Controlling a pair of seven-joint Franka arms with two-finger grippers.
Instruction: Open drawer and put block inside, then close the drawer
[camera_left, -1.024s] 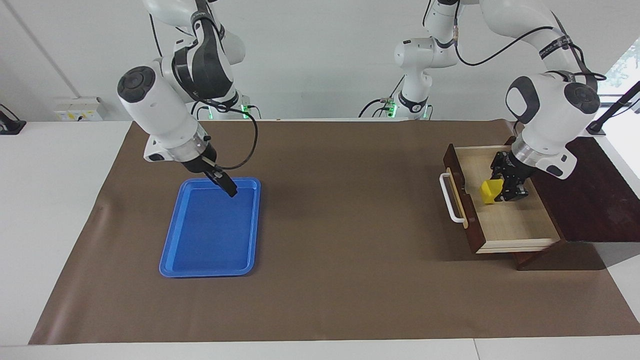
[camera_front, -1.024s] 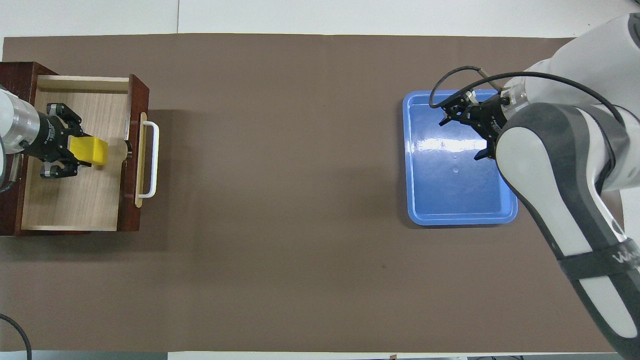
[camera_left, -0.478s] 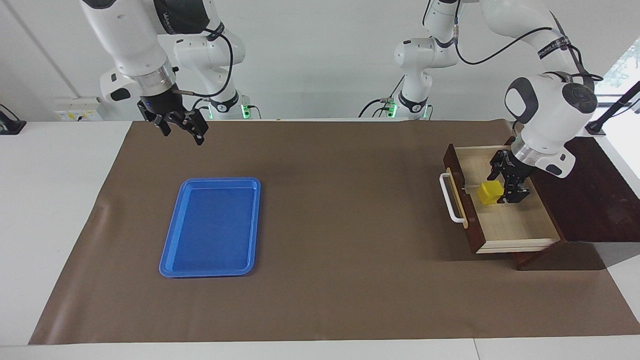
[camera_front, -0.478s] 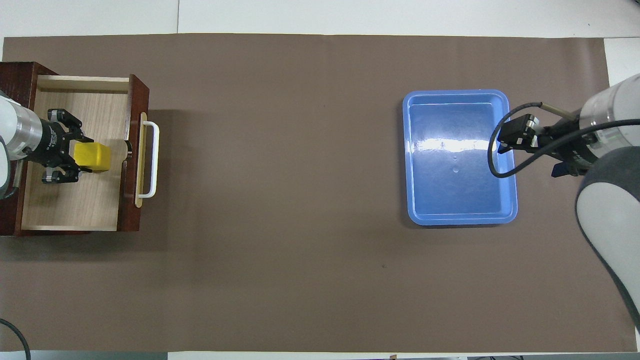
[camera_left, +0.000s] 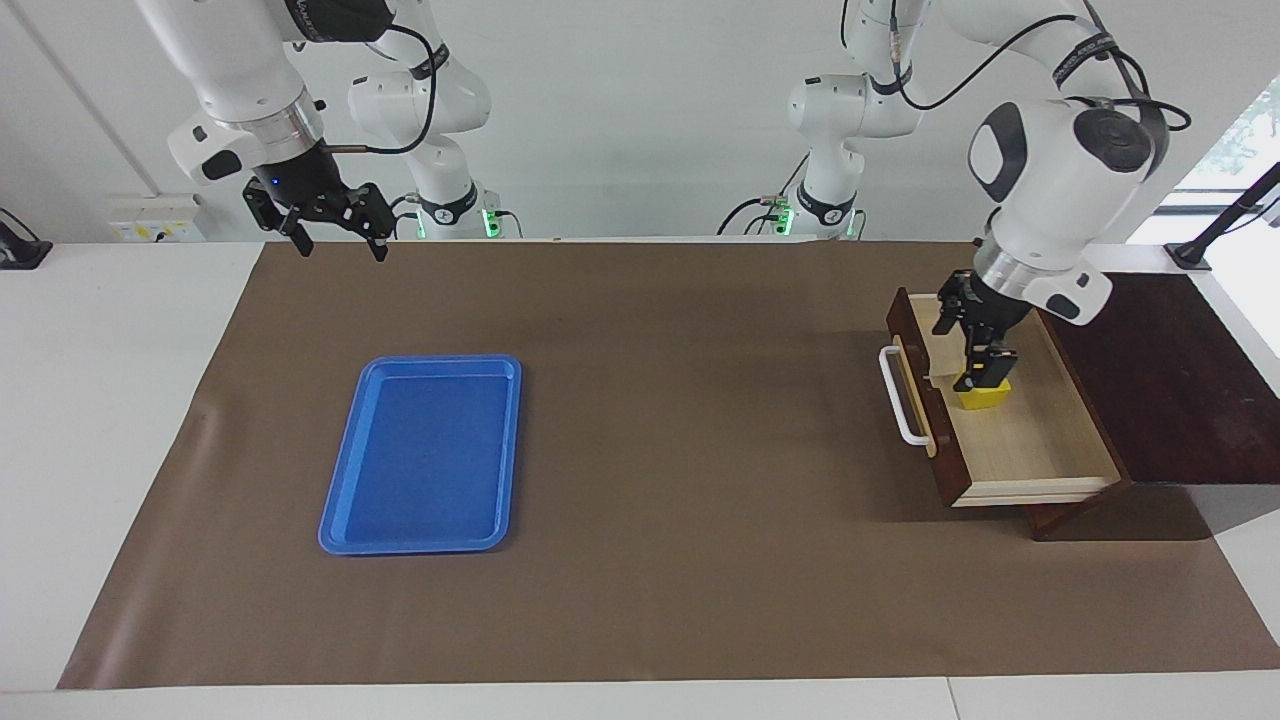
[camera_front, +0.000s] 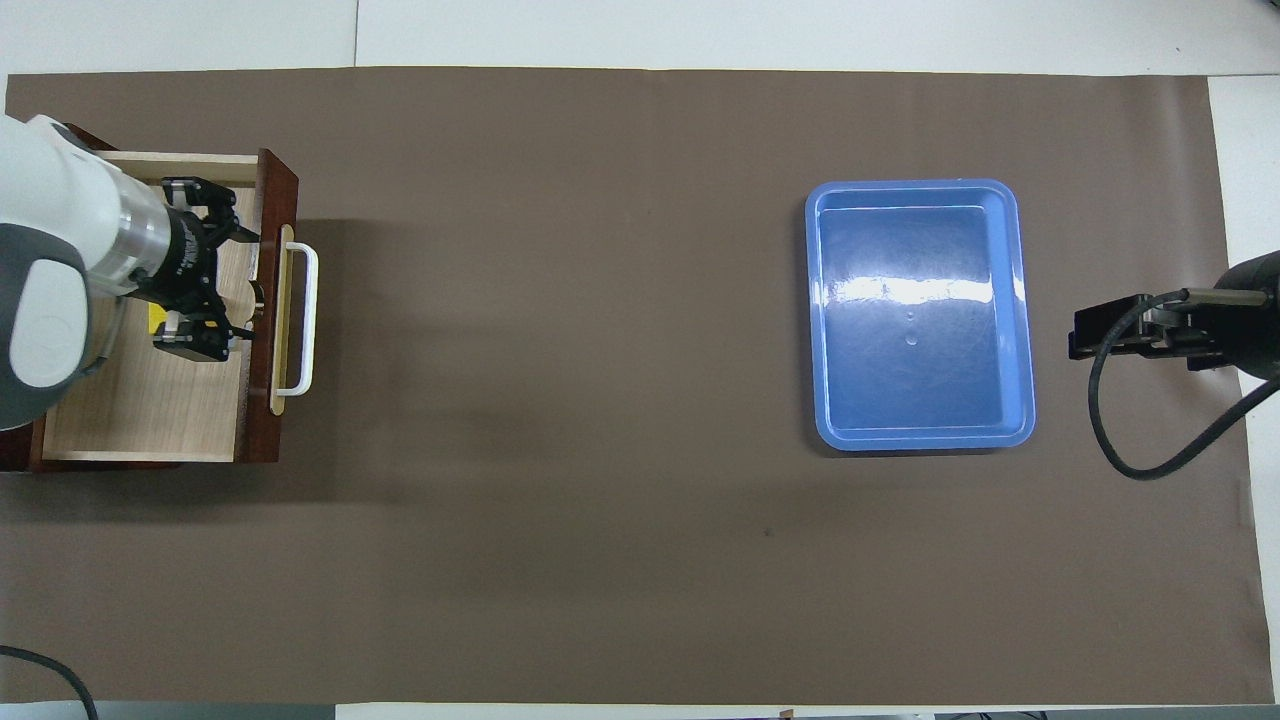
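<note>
The dark brown drawer (camera_left: 1030, 440) stands pulled open, its white bar handle (camera_left: 903, 395) facing the table's middle. The yellow block (camera_left: 983, 397) lies on the drawer's pale floor, close to the front panel. My left gripper (camera_left: 966, 350) hangs open just above the block and holds nothing. In the overhead view the left gripper (camera_front: 240, 287) covers most of the block (camera_front: 157, 318) inside the drawer (camera_front: 150, 400). My right gripper (camera_left: 335, 238) is open, empty and raised over the mat's edge at the right arm's end (camera_front: 1100, 335).
A flat blue tray (camera_left: 420, 455) lies empty on the brown mat toward the right arm's end, also seen from overhead (camera_front: 920, 310). The drawer's dark box (camera_left: 1180, 380) stands at the left arm's end of the table.
My left gripper let go of the block, rose and shifted toward the drawer's front; the block now rests on the drawer floor. My right gripper drew back from over the blue tray and rose.
</note>
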